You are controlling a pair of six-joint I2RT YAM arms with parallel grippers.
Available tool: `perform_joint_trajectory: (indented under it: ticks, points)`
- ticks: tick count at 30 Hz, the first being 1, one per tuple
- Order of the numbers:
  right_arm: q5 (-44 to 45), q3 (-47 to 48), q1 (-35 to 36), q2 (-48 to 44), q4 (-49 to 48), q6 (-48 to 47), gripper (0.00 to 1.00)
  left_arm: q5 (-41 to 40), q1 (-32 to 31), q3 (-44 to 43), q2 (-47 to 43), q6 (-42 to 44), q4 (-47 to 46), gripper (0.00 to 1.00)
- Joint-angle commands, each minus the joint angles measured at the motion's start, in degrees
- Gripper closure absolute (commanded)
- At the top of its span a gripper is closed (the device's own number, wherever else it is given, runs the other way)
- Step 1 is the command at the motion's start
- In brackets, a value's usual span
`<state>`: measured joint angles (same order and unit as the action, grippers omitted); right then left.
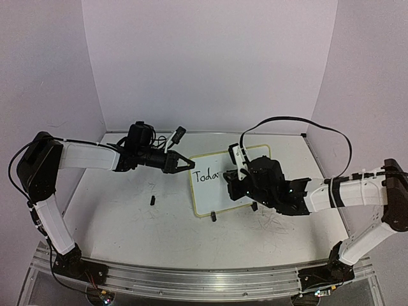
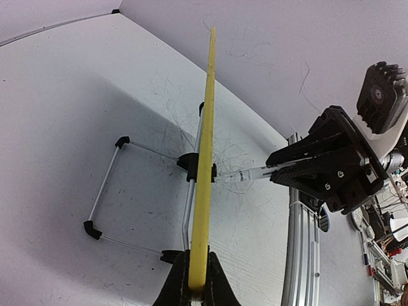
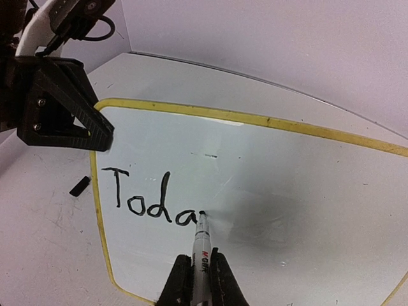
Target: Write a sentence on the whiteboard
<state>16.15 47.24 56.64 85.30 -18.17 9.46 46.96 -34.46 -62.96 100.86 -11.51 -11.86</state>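
Note:
The whiteboard (image 1: pixel 207 199) stands tilted at the table's middle, its yellow rim (image 2: pixel 205 153) edge-on in the left wrist view. My left gripper (image 2: pixel 197 271) is shut on that rim at the board's left edge (image 1: pixel 190 164). My right gripper (image 3: pixel 201 274) is shut on a white marker (image 3: pixel 203 245) whose black tip touches the board (image 3: pixel 299 159). The sentence (image 3: pixel 143 201) reads "Toda" in black, and the tip rests at the end of the last "a". From above, the lettering (image 1: pixel 205 175) sits just left of the right gripper (image 1: pixel 234 182).
A small black piece (image 1: pixel 153 200) lies on the table left of the board, also seen as a black piece (image 3: pixel 79 185) in the right wrist view. A wire stand (image 2: pixel 105 191) props the board from behind. An aluminium rail (image 1: pixel 204 280) runs along the near edge.

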Motion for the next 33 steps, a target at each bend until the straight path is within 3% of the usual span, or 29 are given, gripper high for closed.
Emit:
perform_joint_trajectory:
  ticks: [1,33]
  points:
    - [1.7,1.5,-0.1,0.1,-0.5,-0.3,1.0,0.9,-0.1,-0.2,-3.2,1.4,-0.1,1.0]
    - [4.5,-0.1,-0.2,-2.4,1.9,0.4,1.0,0.9,-0.2,-0.2,-3.1,1.4,-0.1,1.0]
